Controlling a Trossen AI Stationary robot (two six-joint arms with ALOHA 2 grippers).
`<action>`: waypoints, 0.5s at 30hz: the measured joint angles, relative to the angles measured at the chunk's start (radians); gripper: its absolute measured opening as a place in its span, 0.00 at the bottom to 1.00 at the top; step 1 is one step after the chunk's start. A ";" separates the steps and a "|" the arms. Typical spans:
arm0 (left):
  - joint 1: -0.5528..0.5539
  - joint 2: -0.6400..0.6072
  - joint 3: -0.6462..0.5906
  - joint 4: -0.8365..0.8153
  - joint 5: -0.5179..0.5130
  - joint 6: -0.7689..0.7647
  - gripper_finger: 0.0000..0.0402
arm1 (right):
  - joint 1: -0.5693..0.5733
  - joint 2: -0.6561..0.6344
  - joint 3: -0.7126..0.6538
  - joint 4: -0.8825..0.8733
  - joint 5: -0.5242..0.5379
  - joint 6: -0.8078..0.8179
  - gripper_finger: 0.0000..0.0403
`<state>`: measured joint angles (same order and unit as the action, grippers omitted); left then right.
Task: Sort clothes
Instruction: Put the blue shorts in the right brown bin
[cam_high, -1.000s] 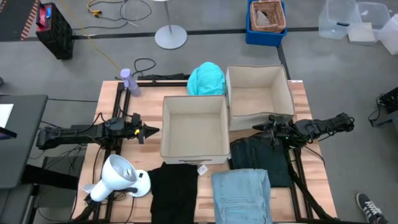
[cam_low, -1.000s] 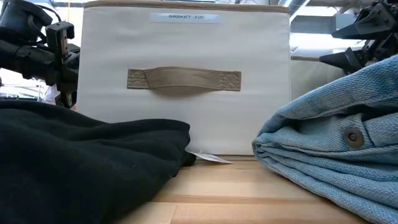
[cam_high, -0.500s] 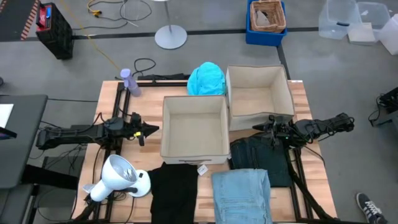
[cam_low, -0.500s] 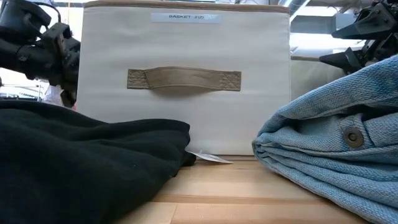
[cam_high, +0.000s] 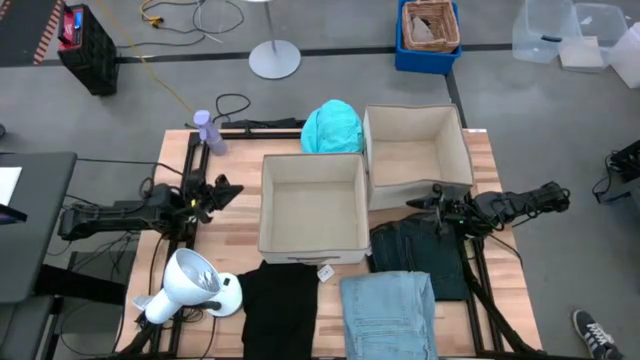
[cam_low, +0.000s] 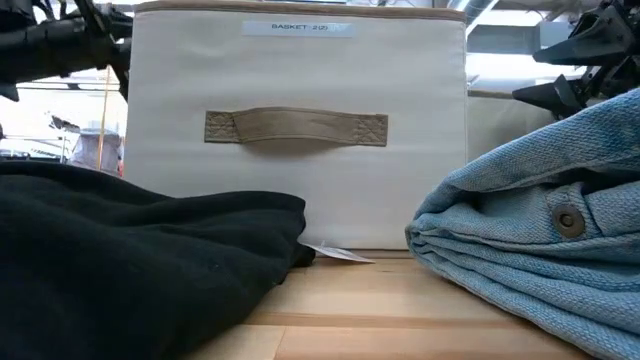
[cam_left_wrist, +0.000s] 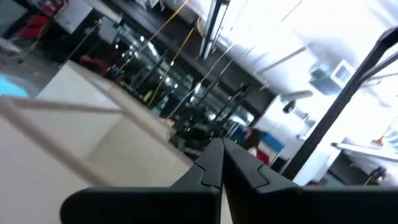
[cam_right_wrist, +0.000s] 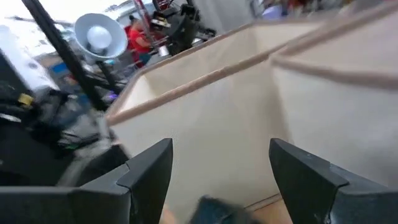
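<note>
The bright teal top (cam_high: 331, 127) lies bunched at the table's far edge, behind the boxes. The black garment (cam_high: 280, 305) lies at the near edge and also shows in the low view (cam_low: 130, 260). The folded light blue jeans (cam_high: 388, 315) lie to its right. The dark charcoal jeans (cam_high: 420, 255) lie just beyond them. My left gripper (cam_high: 228, 190) is shut and empty, raised at the left of the near box; its wrist view shows the fingers (cam_left_wrist: 221, 149) closed together. My right gripper (cam_high: 414, 207) is open and empty above the charcoal jeans' far edge, its fingers (cam_right_wrist: 155, 162) wide apart and facing the boxes.
Two open beige fabric boxes stand mid-table: a near one (cam_high: 312, 240) and a far right one (cam_high: 372, 150). A white lamp (cam_high: 190, 285) lies at the near left. A lilac bottle (cam_high: 207, 130) stands at the far left corner. Bare wood shows left of the near box.
My left gripper has drawn back from the near box toward the table's left and far edges, risen, and tipped its fingers upward. My right gripper and the clothes have kept still.
</note>
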<state>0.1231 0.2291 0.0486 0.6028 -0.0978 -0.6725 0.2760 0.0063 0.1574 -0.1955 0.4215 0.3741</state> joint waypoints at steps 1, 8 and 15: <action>0.000 0.000 0.000 0.020 -0.015 -0.003 0.00 | -0.007 0.000 0.000 0.023 0.018 -0.009 0.71; 0.024 0.021 0.093 0.018 -0.245 0.018 0.00 | -0.091 -0.001 0.000 0.321 0.032 -0.016 0.71; 0.081 0.177 0.217 -0.071 -0.248 0.115 0.00 | -0.150 0.000 0.000 0.537 0.032 -0.016 0.71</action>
<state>0.2042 0.4060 0.2658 0.5323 -0.3456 -0.5571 0.1261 0.0059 0.1574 0.3413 0.4538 0.3584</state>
